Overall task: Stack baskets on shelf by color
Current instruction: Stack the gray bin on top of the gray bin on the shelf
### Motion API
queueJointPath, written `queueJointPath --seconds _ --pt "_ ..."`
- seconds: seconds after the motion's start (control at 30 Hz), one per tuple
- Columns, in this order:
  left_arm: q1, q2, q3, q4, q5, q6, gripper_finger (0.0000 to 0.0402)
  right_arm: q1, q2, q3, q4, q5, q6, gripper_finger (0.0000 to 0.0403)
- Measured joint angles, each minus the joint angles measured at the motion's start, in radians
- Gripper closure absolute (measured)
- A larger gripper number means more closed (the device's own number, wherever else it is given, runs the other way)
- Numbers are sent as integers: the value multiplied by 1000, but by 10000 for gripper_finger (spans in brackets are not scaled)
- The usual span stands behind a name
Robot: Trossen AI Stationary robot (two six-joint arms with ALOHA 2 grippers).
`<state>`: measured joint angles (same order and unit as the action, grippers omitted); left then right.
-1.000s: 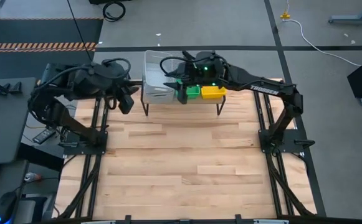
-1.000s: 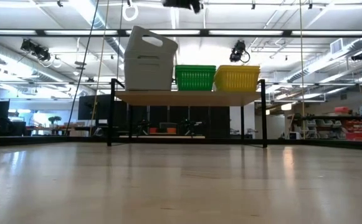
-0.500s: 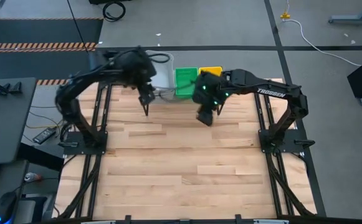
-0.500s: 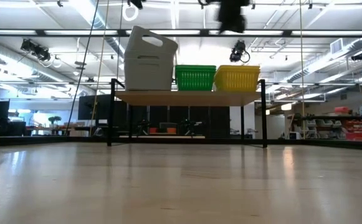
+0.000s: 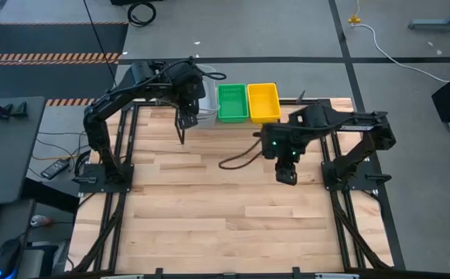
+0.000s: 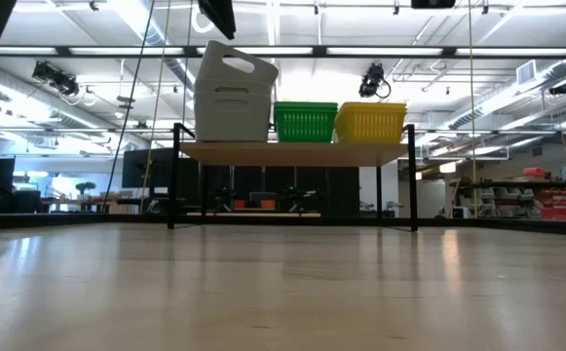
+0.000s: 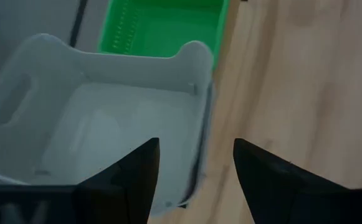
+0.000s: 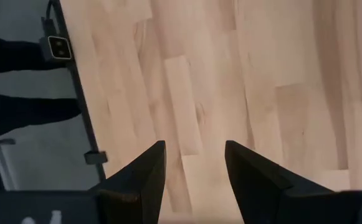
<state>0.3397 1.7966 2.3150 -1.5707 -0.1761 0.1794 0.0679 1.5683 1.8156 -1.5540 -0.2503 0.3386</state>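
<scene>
Swung in from the counter's [image 5: 232, 225] left side since a second ago: left arm [image 5: 143, 85], now reaching over the left end of the shelf [image 6: 292, 153]. Pulled back from above the shelf over the same second: right arm [image 5: 325, 124], now hanging over the counter's right-middle, well apart from the baskets. Uncovered by that retreat in the high view: green baskets [image 6: 305, 121] and yellow baskets [image 6: 370, 121]. Unchanged in the low view: all three stacks, just where they stood.

Left jaws spread, pinching nothing, fingers [image 7: 131, 174] hovering above the open grey baskets [image 6: 232, 93], with the basket's side wall showing below the gap between them. Right jaws spread too, fingers [image 8: 140, 168] over bare wood, holding nothing.

On the shelf plank, side by side: grey at the left end, green in the middle, yellow at the right, each touching or just beside its neighbour. Top grey basket sitting tilted on its stack. Stands taller than the other two stacks.

Shelf at the counter's far edge, the row of baskets filling the plank almost from leg to leg. Between shelf and near edge, a broad stretch of bare planking, crossed only by the right arm. Black frame rails along both side edges of the counter.
</scene>
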Motion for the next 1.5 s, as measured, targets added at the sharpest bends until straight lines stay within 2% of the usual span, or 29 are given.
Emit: queueJointPath --seconds 0.13,0.27,0.7,0.87,1.13,1.5 --pt "0 0 0 0 -29 24 188 61 -18 0 2 60 62 231" --pt "2 1 0 0 -29 27 190 103 -20 0 2 72 97 231" --pt "43 80 0 0 -33 42 203 161 -18 0 10 138 199 231" --pt "45 88 0 0 -29 44 242 186 -17 0 11 187 216 231" --pt "42 81 0 1 -25 35 385 208 -17 0 11 253 217 231" --pt "-11 60 0 -1 -48 10 395 208 -16 0 11 261 211 231"
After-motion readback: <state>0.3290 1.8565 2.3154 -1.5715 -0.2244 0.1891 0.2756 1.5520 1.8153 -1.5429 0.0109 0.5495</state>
